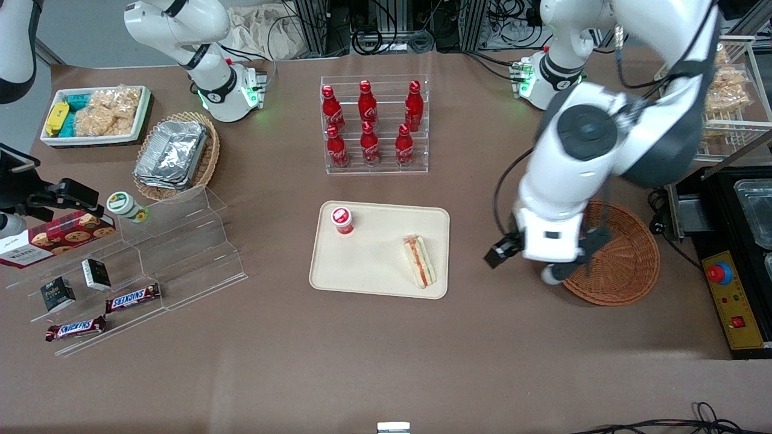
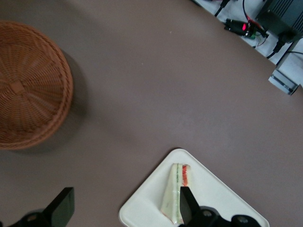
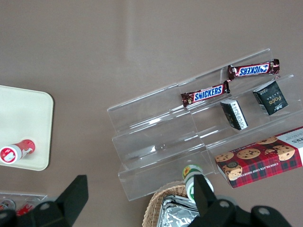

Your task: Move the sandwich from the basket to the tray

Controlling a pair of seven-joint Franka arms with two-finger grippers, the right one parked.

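1. Nearest the front camera on my feed are the Snickers bars (image 1: 133,297) on the clear acrylic step shelf (image 1: 181,253), toward the parked arm's end of the table. Not part of this job, so I leave them alone.

2. On to the task stuff: the sandwich (image 1: 419,260) lies flat on the cream tray (image 1: 374,265), close to the tray edge that faces the working arm. Makes sense, since that's the shortest reach from the basket.

3. A small red-capped bottle (image 1: 342,219) lies on the same tray, well apart from the sandwich, so nothing's crowding it.

4. The reddish-brown wicker basket (image 1: 627,256) sits toward the working arm's end, and the wrist view shows nothing inside it. So I'd call the transfer done.

5. The gripper (image 2: 124,208) hangs above the bare table between tray and basket, partly over the basket rim in the front view. Its fingers (image 2: 63,206) are spread wide with nothing between them; the sandwich shows past one fingertip, down on the tray, not touched.

6. My read: only a retreat is left. Main risk is clipping the basket rim with the wrist, so I'd lift straight up first.

7. The Coke bottles (image 1: 368,123) in their rack are farther from the camera, well out of the path.
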